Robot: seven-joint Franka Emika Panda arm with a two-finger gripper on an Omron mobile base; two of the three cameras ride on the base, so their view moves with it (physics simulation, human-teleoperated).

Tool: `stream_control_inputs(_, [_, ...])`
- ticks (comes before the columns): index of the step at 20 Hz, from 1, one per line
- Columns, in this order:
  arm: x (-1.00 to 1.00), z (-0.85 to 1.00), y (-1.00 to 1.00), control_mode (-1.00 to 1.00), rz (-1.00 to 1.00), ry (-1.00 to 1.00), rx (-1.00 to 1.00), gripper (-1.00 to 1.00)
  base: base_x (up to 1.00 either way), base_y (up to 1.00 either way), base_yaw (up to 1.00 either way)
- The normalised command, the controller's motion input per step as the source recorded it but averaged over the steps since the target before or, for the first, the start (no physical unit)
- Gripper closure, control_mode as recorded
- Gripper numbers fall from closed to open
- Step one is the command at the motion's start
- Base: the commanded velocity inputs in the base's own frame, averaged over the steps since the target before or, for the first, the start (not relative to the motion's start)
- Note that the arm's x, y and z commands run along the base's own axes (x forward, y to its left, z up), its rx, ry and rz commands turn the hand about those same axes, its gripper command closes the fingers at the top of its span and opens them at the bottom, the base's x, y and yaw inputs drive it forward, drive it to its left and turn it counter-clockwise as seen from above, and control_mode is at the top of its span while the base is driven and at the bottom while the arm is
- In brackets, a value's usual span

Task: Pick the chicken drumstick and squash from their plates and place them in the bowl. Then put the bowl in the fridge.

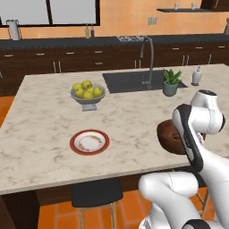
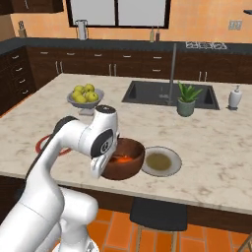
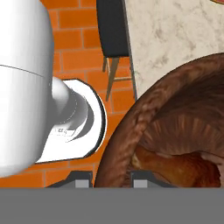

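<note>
The round dark-brown wooden-looking bowl (image 2: 123,158) is sitting on the pale marble tabletop (image 1: 44,116), close to its near edge, and the white arm is bending down over it. In the hand view the jaws (image 3: 107,178) are closing tight on the bowl's near rim, one dark fingertip outside the wall and one inside. Inside the bowl, the brown chicken drumstick (image 3: 175,168) is lying against the bottom just past the gripped rim. From the right base view an orange-red patch is showing inside the bowl; I cannot tell whether that is the squash. Just beside the bowl, toward the sink side, the plain grey-beige round plate (image 2: 161,162) is lying flat, its edge touching or nearly touching the bowl. On the bowl's other side, well apart, the white plate with the red rim (image 1: 90,142) is lying. Beyond that plate, the grey footed bowl of yellow-green fruit (image 1: 87,94) is standing
</note>
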Motion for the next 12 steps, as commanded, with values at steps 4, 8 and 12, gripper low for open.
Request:
stream_control_inputs(4, [0.00,0.00,0.00,1.00,0.00,0.00,0.00,1.00,-0.23,0.17,-0.46])
stream_control_inputs(8, [0.00,0.00,0.00,1.00,0.00,0.00,0.00,1.00,0.00,0.42,-0.90])
stream_control_inputs(12, [0.00,0.00,0.00,1.00,0.00,0.00,0.00,1.00,0.00,0.36,-0.92])
